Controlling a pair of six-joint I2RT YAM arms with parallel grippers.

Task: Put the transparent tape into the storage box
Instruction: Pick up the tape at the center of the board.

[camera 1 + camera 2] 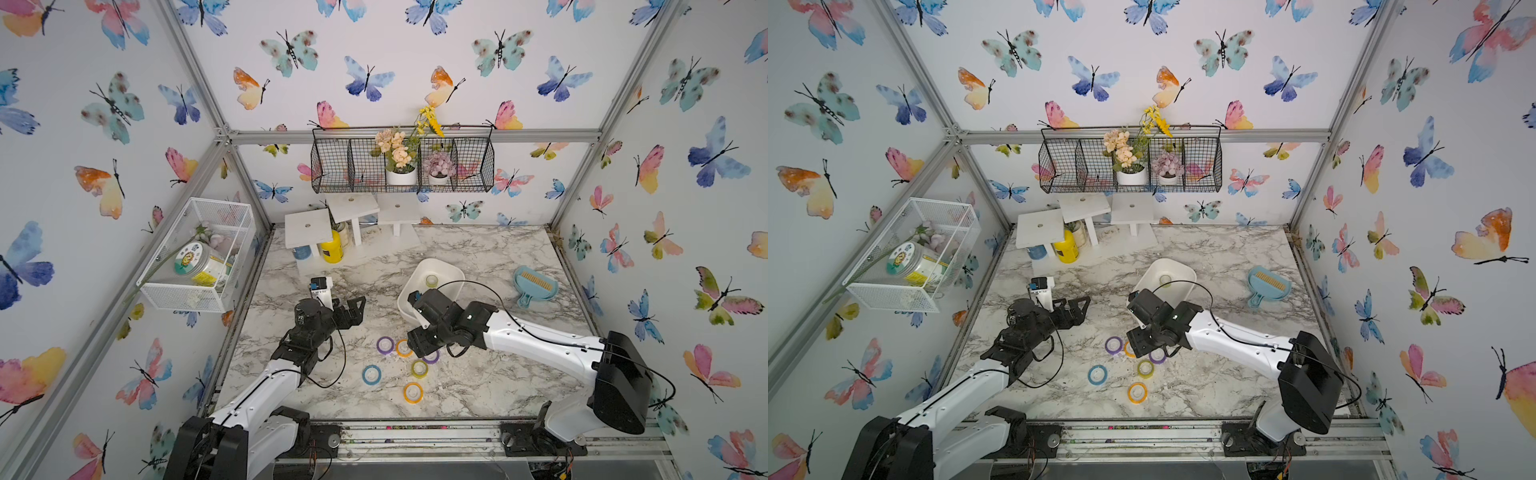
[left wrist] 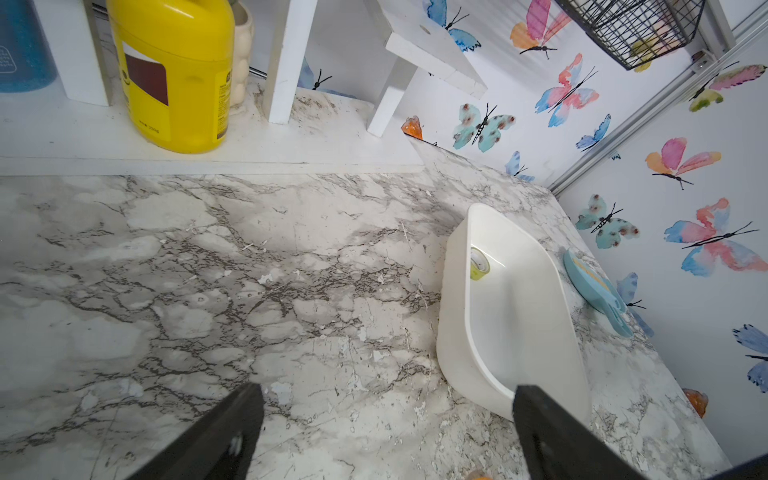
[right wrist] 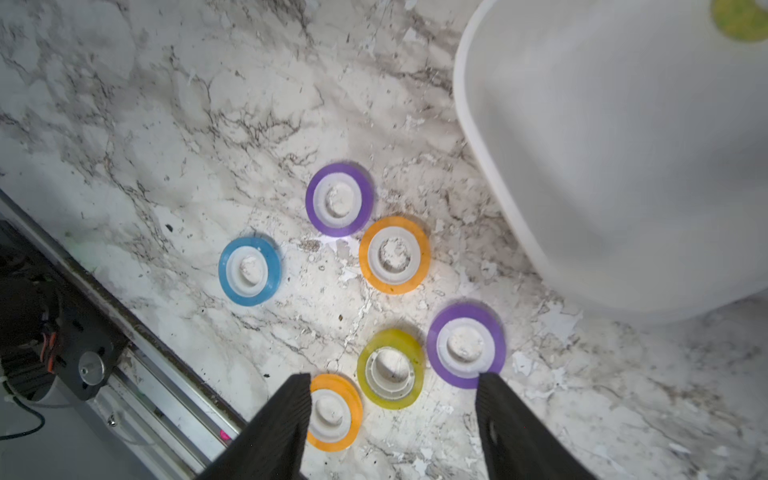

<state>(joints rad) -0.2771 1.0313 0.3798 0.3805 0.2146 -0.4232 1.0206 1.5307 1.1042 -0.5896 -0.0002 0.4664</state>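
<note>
Right claw (image 3: pixel 394 380) hovers with its fingers spread and empty above six coloured tape rolls (image 3: pixel 394 254) lying flat on the marble table (image 3: pixel 166 124). A yellow-green roll (image 3: pixel 390 369) sits under the gap between its fingers. The white storage box (image 3: pixel 469 124), just beyond this claw, holds a seventh roll (image 1: pixel 432 281). Left claw (image 2: pixel 388 392) is spread wide, empty, near the box.

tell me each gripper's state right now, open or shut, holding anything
left gripper: open, holding nothing.
right gripper: open, holding nothing, poised over the yellow-green tape roll.
</note>
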